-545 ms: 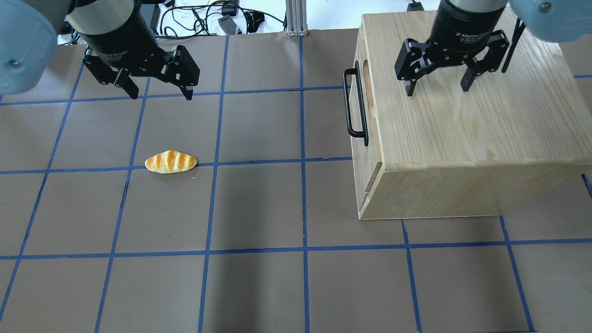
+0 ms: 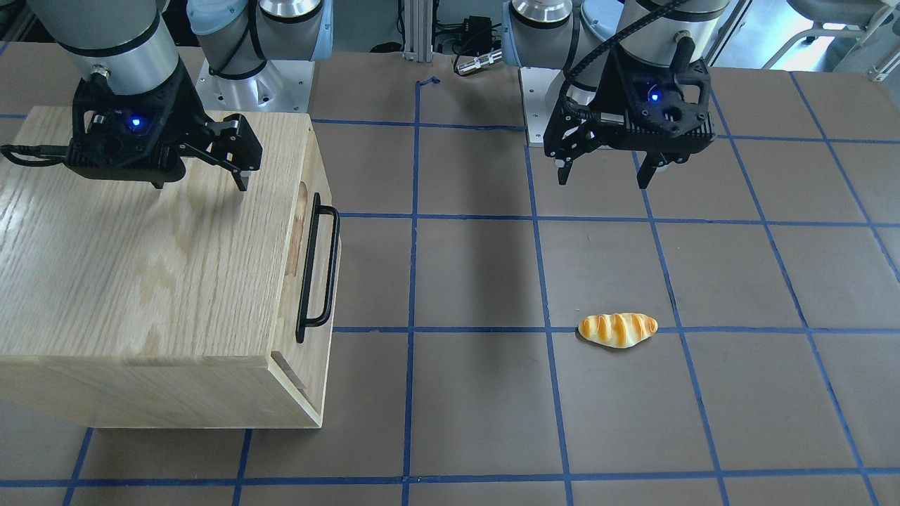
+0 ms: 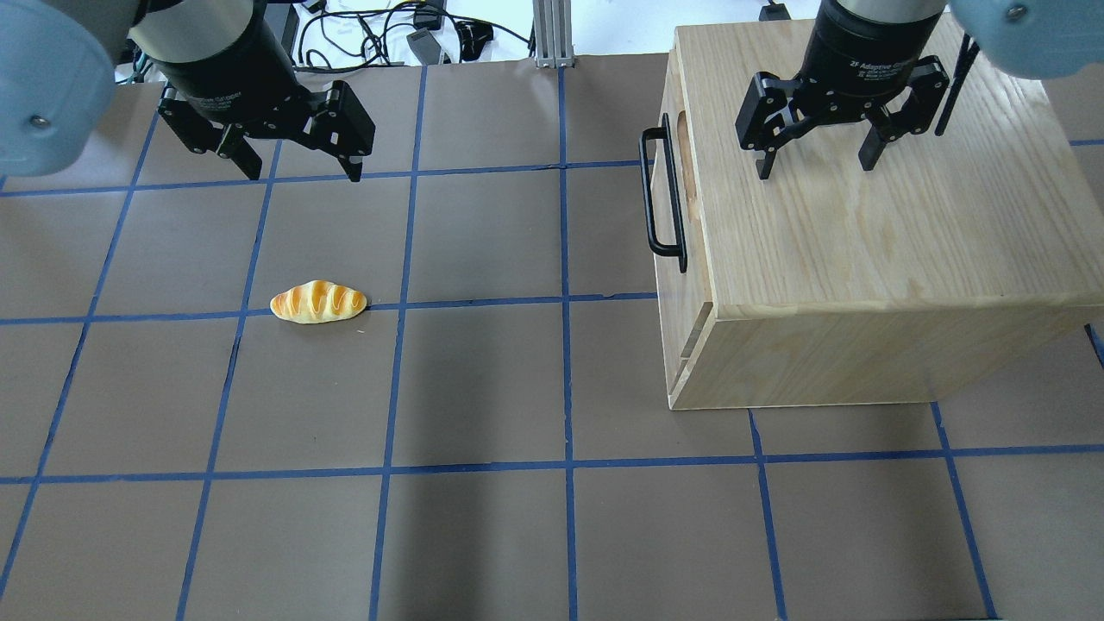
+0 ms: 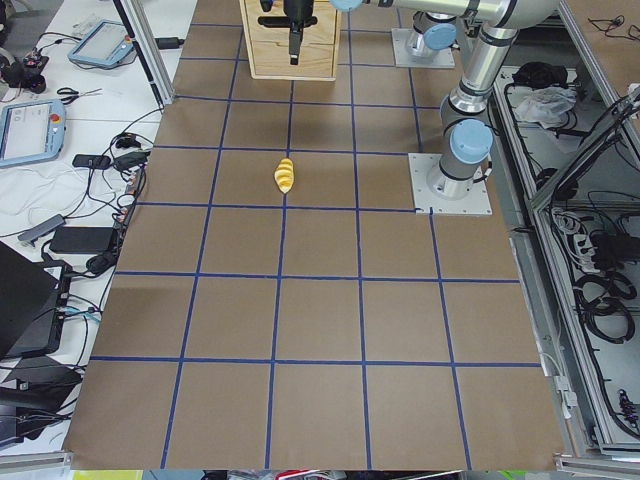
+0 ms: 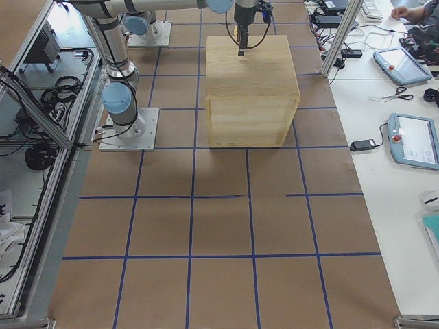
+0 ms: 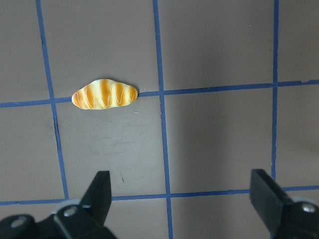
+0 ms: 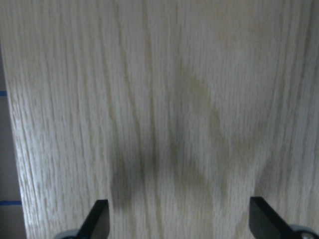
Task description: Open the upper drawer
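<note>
Upper drawer [image 3: 693,241] — shut, its front flush in the pale-wood cabinet [image 3: 906,241] on the robot's right side of the table [image 3: 483,388].
Handle [image 3: 654,194]: black bar, untouched.
Right gripper [image 3: 815,168]: fingers apart, empty, hovering over the cabinet top, set back from its front edge.
Left gripper [image 3: 302,177]: fingers apart, empty, over the table, well apart from the cabinet; a bread roll [image 3: 318,302] lies near it.
Progress, as I judge it: 0 steps done — reach, grasp of the handle and pull all remain.
</note>
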### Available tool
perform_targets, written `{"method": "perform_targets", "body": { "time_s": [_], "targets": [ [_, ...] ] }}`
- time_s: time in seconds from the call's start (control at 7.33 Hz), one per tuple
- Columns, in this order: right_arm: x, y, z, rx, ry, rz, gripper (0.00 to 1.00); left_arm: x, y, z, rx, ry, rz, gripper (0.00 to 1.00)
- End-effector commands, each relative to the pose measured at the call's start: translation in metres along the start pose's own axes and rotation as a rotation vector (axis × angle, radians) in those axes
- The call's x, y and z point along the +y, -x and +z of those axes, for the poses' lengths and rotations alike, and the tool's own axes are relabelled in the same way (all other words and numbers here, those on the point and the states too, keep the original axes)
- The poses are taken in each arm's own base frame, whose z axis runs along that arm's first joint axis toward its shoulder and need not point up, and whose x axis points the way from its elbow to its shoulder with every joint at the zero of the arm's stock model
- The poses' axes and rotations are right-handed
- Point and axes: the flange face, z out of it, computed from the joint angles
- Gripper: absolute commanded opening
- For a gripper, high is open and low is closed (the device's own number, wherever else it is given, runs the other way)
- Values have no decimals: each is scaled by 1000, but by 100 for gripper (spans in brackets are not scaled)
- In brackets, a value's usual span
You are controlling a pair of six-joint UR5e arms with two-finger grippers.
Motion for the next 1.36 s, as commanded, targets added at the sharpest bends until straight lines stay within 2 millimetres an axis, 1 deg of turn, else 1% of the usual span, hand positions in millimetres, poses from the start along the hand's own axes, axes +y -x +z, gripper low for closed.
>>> {"method": "perform_targets", "body": {
  "time_s": [0.0, 0.14, 0.27, 0.41, 0.55, 0.82, 0.95, 1.09, 1.23],
  "targets": [
    [0, 0, 0, 0, 0, 1, 100, 1, -4, 4, 1, 1, 5, 100],
    [0, 0, 0, 0, 0, -1, 100, -3, -4, 8, 1, -10, 8, 100],
    [0, -1, 0, 0, 0, 2, 100, -6, -4, 26, -1, 11, 7, 100],
    [0, 0, 0, 0, 0, 1, 100, -10, -7, 20, 28, -46, 3, 100],
    [0, 0, 0, 0, 0, 1, 100, -9, -15, 18, 103, -48, -9, 100],
    [0, 0, 1, 0, 1, -1, 100, -8, -9, 24, 36, -34, -17, 100],
    [0, 0, 0, 0, 0, 1, 100, -9, -9, 20, 36, -41, -21, 100],
    [0, 0, 0, 0, 0, 1, 100, -11, -14, 22, 48, -39, -26, 100],
    [0, 0, 0, 0, 0, -1, 100, -12, -42, 28, 158, -24, -104, 100]
  ]
}}
